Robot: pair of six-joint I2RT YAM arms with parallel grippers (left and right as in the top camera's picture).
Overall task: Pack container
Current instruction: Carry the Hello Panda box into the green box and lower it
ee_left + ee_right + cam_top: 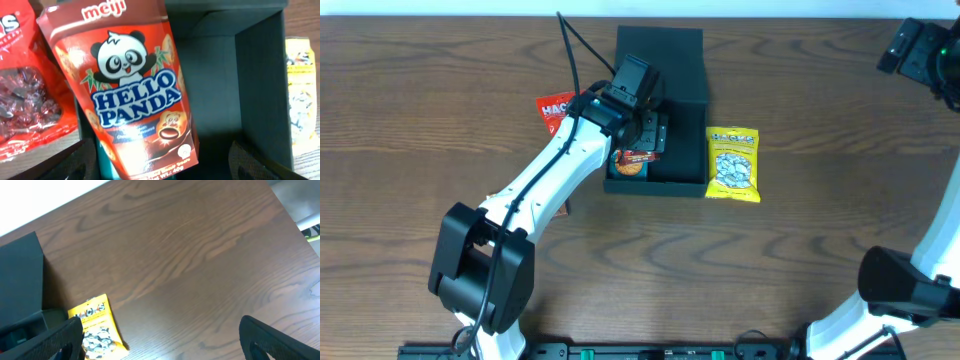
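Note:
The dark container (682,150) stands open at the back middle of the table, its lid (665,55) flipped back. A red Hello Panda box (632,160) leans inside it at the left; the left wrist view shows it close up (130,90), against the container's inner wall (220,75). A teal edge (107,162) shows under the box. My left gripper (642,135) hovers over the container, and its open fingers (160,167) are wide apart and clear of the box. My right gripper (918,48) is open and empty (160,345), high at the far right.
A yellow snack pack (733,163) lies on the table against the container's right side and also shows in the right wrist view (95,325). A red snack bag (555,108) lies left of the container, seen close in the left wrist view (30,100). The table is brown wood.

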